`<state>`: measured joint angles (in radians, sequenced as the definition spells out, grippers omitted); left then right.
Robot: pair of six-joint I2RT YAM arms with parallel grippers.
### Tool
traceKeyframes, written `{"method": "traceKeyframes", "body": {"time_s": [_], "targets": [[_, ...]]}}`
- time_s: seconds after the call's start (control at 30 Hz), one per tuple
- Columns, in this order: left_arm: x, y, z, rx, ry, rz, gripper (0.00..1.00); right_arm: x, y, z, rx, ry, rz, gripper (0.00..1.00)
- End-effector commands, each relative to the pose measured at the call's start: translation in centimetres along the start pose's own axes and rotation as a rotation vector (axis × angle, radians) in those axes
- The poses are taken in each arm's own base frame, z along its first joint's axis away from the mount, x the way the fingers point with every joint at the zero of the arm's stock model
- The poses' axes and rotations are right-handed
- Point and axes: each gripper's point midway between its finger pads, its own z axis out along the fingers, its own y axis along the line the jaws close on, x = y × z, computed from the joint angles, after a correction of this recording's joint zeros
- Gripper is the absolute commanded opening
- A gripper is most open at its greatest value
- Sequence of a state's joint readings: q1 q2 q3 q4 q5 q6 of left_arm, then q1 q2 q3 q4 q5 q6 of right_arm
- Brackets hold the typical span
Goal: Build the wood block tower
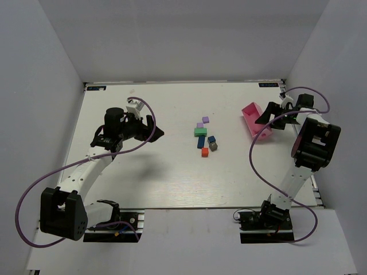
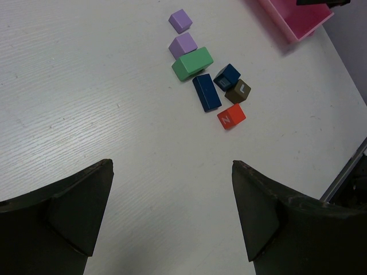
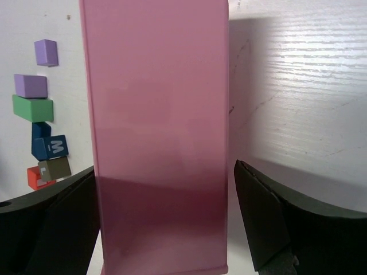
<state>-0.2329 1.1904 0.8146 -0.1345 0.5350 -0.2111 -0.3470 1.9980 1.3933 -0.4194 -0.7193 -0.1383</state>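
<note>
The wood blocks lie flat in one layer at mid-table, and no tower is in view. Among them are two lilac cubes (image 1: pixel 205 120), a green brick (image 1: pixel 200 132), a blue brick (image 1: pixel 201 142), a blue cube (image 2: pixel 227 77), a grey cube (image 2: pixel 238 91) and a red-orange cube (image 1: pixel 205 152). My left gripper (image 2: pixel 172 166) hangs open above bare table, left of the cluster, also seen from above (image 1: pixel 155 130). My right gripper (image 3: pixel 165 166) is open and straddles the pink box (image 3: pixel 160 114); its right finger (image 3: pixel 258 212) stands apart from the box wall.
The pink box (image 1: pixel 256 121) lies at the right of the table, right of the blocks. White walls close the table (image 1: pixel 172 183) at the back and both sides. Purple cables loop off both arms.
</note>
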Motion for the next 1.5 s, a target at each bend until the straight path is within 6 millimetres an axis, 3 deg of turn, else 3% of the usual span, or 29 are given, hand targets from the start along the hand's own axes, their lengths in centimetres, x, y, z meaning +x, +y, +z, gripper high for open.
{"method": "traceKeyframes", "body": {"time_s": [0.0, 0.37, 0.7, 0.9, 1.03, 1.07, 1.13, 1.17, 1.2, 1.23, 1.27, 1.3, 1.33, 1.4, 1.43, 1.47], "targets": [[-0.9, -0.7, 0.0, 0.026, -0.02, 0.017, 0.94, -0.8, -1.0, -0.3, 0.031, -0.008, 0.001, 0.9], [-0.9, -0.7, 0.0, 0.026, -0.02, 0.017, 0.94, -2.2, -1.1, -1.7, 0.095, -0.041, -0.056, 0.9], [-1.1, -0.8, 0.0, 0.028, -0.027, 0.022, 0.94, -4.4, -1.6, -4.7, 0.247, -0.086, -0.19, 0.9], [-1.1, -0.8, 0.0, 0.028, -0.027, 0.022, 0.94, -6.5, -0.7, -8.0, 0.38, -0.157, -0.322, 0.9], [-1.1, -0.8, 0.0, 0.028, -0.027, 0.022, 0.94, -7.7, 1.0, -11.4, 0.474, -0.217, -0.439, 0.9], [-1.1, -0.8, 0.0, 0.028, -0.027, 0.022, 0.94, -9.0, 2.8, -13.6, 0.506, -0.277, -0.507, 0.9], [-1.0, -0.9, 0.1, 0.025, -0.026, 0.034, 0.94, -7.8, 3.5, -13.6, 0.509, -0.267, -0.564, 0.83], [-1.2, -0.9, 0.0, 0.025, -0.024, 0.034, 0.94, -8.3, 6.6, -15.6, 0.505, -0.33, -0.635, 0.8], [-1.6, -1.0, 0.3, 0.015, -0.03, 0.04, 0.93, -7.3, 7.8, -14.9, 0.462, -0.324, -0.687, 0.76], [-2.0, -1.5, 0.4, 0.009, -0.032, 0.051, 0.91, -5.9, 10.1, -15.3, 0.419, -0.342, -0.729, 0.63], [-1.9, -1.9, 0.4, 0.019, -0.025, 0.066, 0.91, -5.5, 11.4, -15.1, 0.383, -0.351, -0.751, 0.57], [-2.0, -1.7, 0.7, -0.002, -0.019, 0.066, 0.9, -4.1, 13.5, -14.1, 0.3, -0.329, -0.772, 0.49], [-1.2, -2.3, 1.3, 0.0, 0.016, 0.065, 0.89, -3.1, 15.2, -14.1, 0.242, -0.335, -0.791, 0.4], [-1.6, -2.8, 1.9, -0.016, 0.025, 0.089, 0.82, -1.3, 17.5, -13.8, 0.146, -0.323, -0.794, 0.22], [-0.9, -3.8, 2.3, -0.006, 0.053, 0.098, 0.8, -0.2, 19.5, -13.1, 0.072, -0.311, -0.821, 0.14], [-1.1, -3.7, 2.8, -0.032, 0.06, 0.114, 0.71, 0.7, 20.2, -12.9, 0.038, -0.296, -0.823, 0.01]]}}
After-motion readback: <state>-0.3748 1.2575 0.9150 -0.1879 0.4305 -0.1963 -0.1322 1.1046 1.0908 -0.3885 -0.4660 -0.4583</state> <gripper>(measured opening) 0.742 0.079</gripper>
